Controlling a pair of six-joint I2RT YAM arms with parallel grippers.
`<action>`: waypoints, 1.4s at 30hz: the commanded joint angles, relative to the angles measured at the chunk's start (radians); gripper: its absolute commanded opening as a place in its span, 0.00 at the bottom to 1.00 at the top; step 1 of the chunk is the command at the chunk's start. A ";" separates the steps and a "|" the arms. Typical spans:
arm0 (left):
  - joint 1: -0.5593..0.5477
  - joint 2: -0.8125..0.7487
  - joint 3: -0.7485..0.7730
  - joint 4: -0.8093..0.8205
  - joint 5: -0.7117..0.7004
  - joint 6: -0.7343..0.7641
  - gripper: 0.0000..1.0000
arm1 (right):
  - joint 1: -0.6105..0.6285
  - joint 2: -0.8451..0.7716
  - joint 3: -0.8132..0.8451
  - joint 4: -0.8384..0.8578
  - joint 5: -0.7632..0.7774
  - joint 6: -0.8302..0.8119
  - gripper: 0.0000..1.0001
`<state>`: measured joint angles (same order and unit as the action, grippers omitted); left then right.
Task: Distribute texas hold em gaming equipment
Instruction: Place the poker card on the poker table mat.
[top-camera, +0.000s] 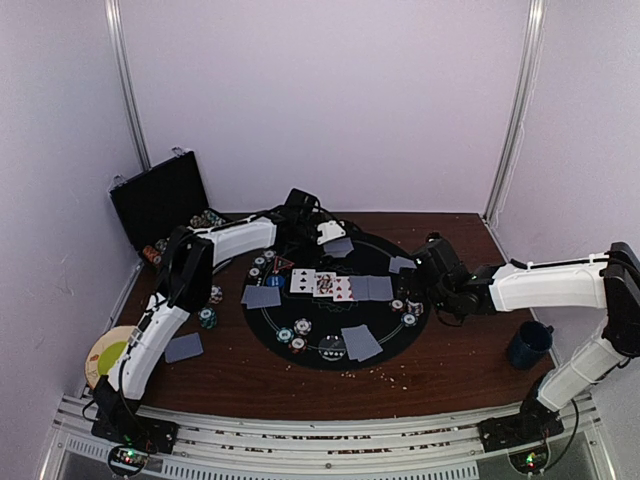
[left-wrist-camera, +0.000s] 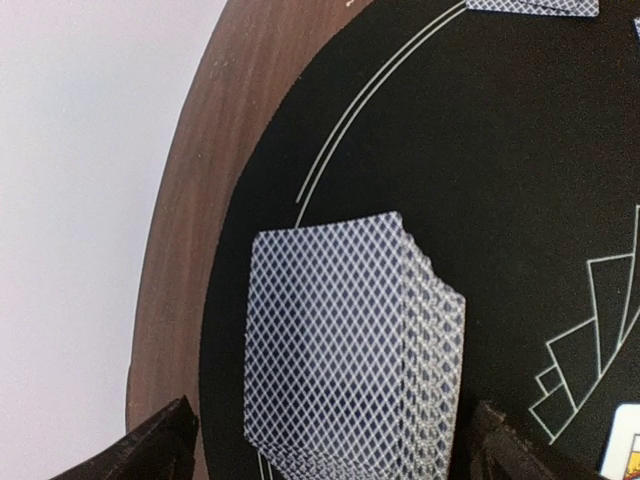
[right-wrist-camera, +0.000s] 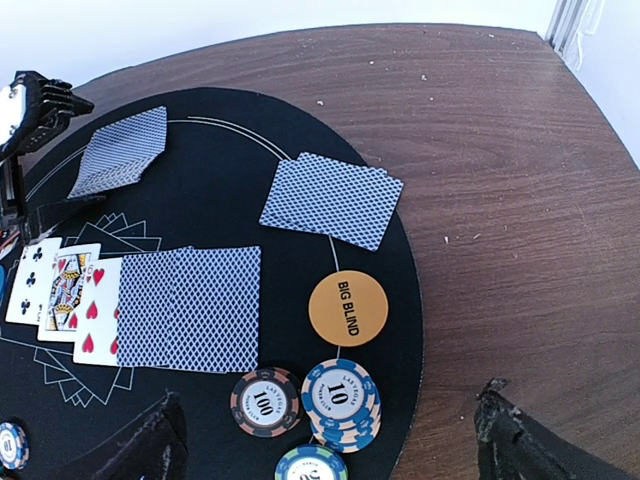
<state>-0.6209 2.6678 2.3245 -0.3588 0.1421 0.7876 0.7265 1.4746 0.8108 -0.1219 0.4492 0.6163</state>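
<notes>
Left arm reaches long across the black mat (top-camera: 385, 320) to its far edge. Left gripper (left-wrist-camera: 335, 450) is spread wide, the deck of cards (left-wrist-camera: 350, 340) flat on the mat between its fingers. Right gripper (right-wrist-camera: 330, 420) is wide too, above the chips (right-wrist-camera: 340, 395) and orange disc (right-wrist-camera: 347, 308).

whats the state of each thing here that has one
black case, open, lid raised
deck, face down, loosely stacked
left tool, open, either side of deck
right tool, open, empty
three middle cards, face up
two cards beside them, face down
big blind button, label up
mug, upright
</notes>
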 joint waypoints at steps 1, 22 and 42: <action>-0.013 -0.061 -0.054 -0.071 -0.001 -0.012 0.98 | -0.005 -0.028 -0.013 0.011 0.005 0.001 0.99; -0.015 -0.259 -0.128 -0.032 -0.108 -0.088 0.98 | -0.006 -0.036 -0.014 0.002 0.025 -0.005 1.00; 0.303 -1.322 -1.191 0.119 -0.062 -0.482 0.98 | -0.001 -0.393 -0.022 -0.311 0.115 -0.024 1.00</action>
<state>-0.3889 1.4826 1.3334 -0.3031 0.0422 0.3897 0.7231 1.1442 0.8257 -0.3458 0.5625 0.6079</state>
